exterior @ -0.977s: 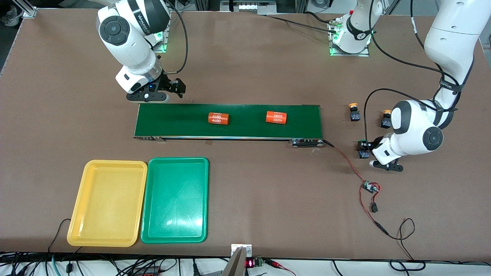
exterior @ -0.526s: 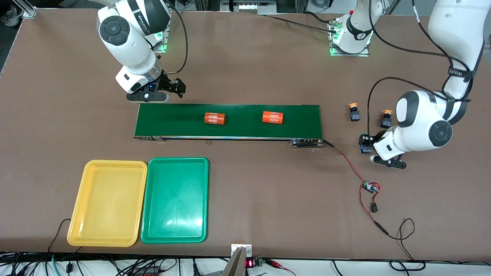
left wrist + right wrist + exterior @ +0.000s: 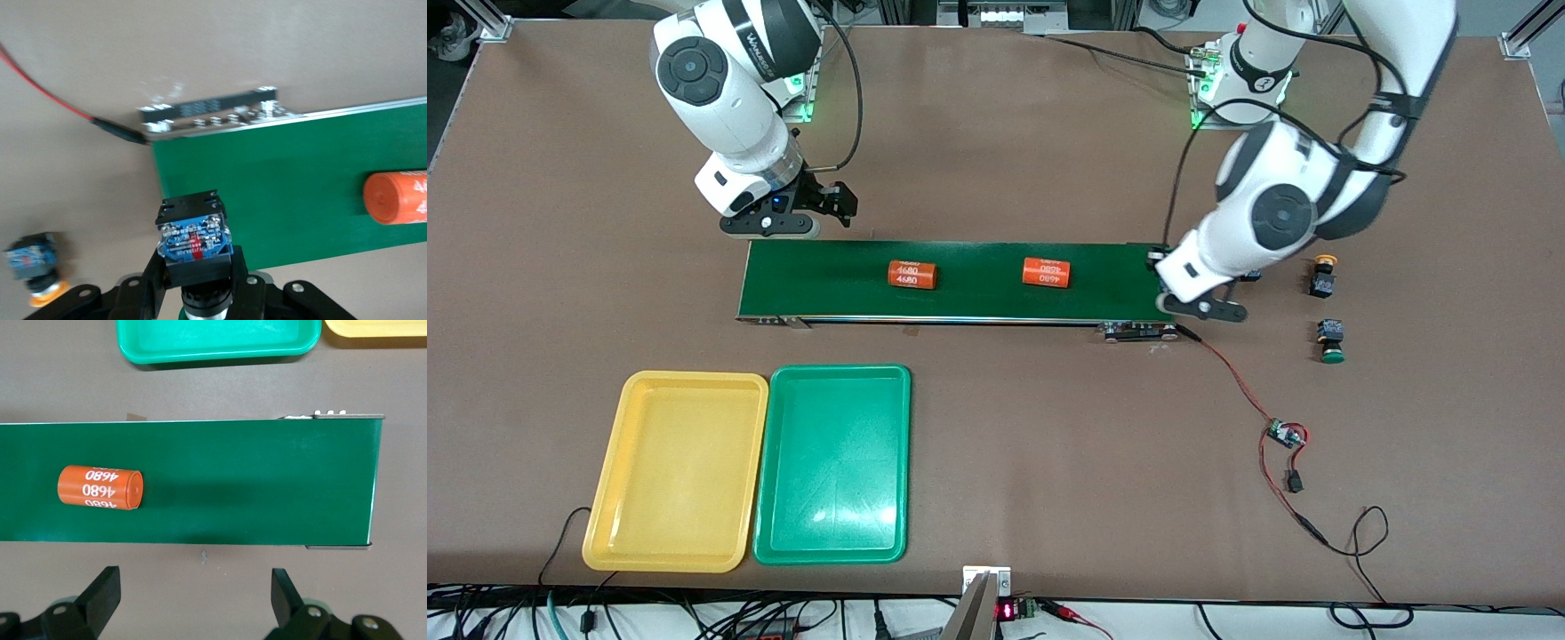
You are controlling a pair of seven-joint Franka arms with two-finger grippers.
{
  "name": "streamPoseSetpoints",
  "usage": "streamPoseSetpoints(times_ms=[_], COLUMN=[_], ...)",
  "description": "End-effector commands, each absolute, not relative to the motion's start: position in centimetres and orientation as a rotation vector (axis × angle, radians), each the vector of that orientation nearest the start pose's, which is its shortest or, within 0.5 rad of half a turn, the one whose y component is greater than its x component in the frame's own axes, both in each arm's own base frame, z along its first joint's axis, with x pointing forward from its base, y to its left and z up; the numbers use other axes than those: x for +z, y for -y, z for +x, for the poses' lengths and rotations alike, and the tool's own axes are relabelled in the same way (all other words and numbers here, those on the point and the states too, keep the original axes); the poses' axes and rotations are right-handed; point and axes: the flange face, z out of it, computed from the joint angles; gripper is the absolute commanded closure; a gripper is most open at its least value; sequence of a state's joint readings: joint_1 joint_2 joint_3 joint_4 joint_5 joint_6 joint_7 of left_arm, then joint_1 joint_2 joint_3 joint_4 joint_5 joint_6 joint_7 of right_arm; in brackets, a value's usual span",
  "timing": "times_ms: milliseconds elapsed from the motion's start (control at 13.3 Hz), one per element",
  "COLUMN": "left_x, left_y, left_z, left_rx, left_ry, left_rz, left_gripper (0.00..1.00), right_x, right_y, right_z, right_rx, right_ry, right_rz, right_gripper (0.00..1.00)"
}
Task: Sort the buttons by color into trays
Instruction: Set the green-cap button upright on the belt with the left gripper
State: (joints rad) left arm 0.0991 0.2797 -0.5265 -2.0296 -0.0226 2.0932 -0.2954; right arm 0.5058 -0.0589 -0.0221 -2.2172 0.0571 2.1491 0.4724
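Note:
My left gripper (image 3: 1160,263) hangs over the conveyor belt's (image 3: 978,289) end toward the left arm. It is shut on a button (image 3: 193,235) with a black-and-blue body (image 3: 193,257); only a green sliver of its cap shows. Three more buttons rest on the table off that end of the belt, two yellow-capped (image 3: 1323,277) (image 3: 35,265) and one green-capped (image 3: 1332,342) nearer the camera. My right gripper (image 3: 833,201) (image 3: 193,593) waits open and empty beside the belt's other end. The yellow tray (image 3: 676,471) and green tray (image 3: 831,462) (image 3: 213,340) sit side by side, empty, nearer the camera.
Two orange cylinders marked 4680 (image 3: 911,274) (image 3: 1046,271) lie on the belt; one shows in each wrist view (image 3: 100,487) (image 3: 397,199). A small circuit board (image 3: 1285,436) on red-black wires trails from the belt's end toward the front edge.
The left arm has swung from the buttons' spot to over the belt's end, carrying one button and uncovering the green-capped one. Both cylinders have drifted toward the right arm's end. The right arm is unmoved.

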Motion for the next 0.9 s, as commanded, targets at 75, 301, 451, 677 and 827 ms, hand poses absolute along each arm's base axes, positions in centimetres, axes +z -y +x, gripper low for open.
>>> streamPoseSetpoints(times_ms=[75, 301, 451, 677, 827], left_x=[28.3, 26.6, 25.6, 25.2, 28.5], left_y=[23.5, 24.5, 25.5, 26.0, 25.9], left_z=[52.0, 51.9, 51.5, 51.8, 52.3], left_rx=[0.333, 0.334, 0.343, 0.319, 0.247], left_ry=[-0.142, -0.099, -0.085, -0.065, -0.077], left_rz=[-3.253, -3.270, -3.276, -3.293, -3.290], left_gripper=[1.00, 1.00, 0.99, 0.18, 0.00], right_x=[40.4, 40.4, 40.4, 40.4, 40.3], right_y=[-24.4, -24.4, -24.4, -24.5, -24.5], right_z=[45.6, 45.6, 45.6, 45.5, 45.5], right_rx=[0.064, 0.064, 0.064, 0.072, 0.075], right_ry=[-0.058, -0.058, -0.058, -0.054, -0.055], right_rz=[-3.095, -3.095, -3.095, -3.099, -3.099], right_gripper=[0.00, 0.00, 0.00, 0.00, 0.00])
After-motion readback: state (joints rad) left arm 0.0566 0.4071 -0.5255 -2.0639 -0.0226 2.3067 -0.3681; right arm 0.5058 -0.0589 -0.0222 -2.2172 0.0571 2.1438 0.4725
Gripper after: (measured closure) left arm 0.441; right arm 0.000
